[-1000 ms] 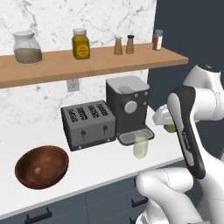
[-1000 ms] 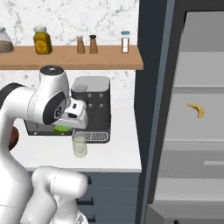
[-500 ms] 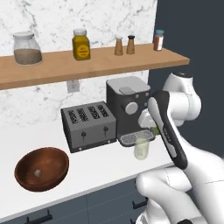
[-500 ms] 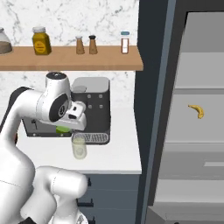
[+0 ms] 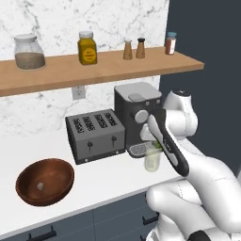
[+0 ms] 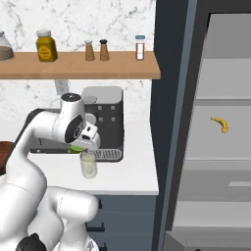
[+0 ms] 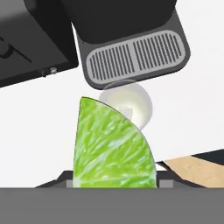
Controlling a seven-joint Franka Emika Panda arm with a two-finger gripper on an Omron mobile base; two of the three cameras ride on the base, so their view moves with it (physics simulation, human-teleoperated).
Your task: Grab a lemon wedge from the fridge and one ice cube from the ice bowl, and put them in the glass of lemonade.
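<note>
My gripper is shut on the lemon wedge, a bright green slice that stands between the finger tips in the hand view. The wedge hangs well above and still short of the glass of lemonade, a clear tumbler standing in front of the coffee machine's drip tray. Seen from the hand, the glass lies right behind the wedge's tip. The ice bowl, dark reddish-brown wood, sits at the counter's left front with one pale ice cube in it. The fridge stands open at the right.
A grey toaster and a black coffee machine stand against the wall behind the glass. Above them a wooden shelf carries jars and shakers. A yellow banana-like piece lies on a fridge shelf.
The arm has swung left from the fridge side with the wedge in its grip and lowered it toward the glass. The glass, bowl and appliances have stayed put.
</note>
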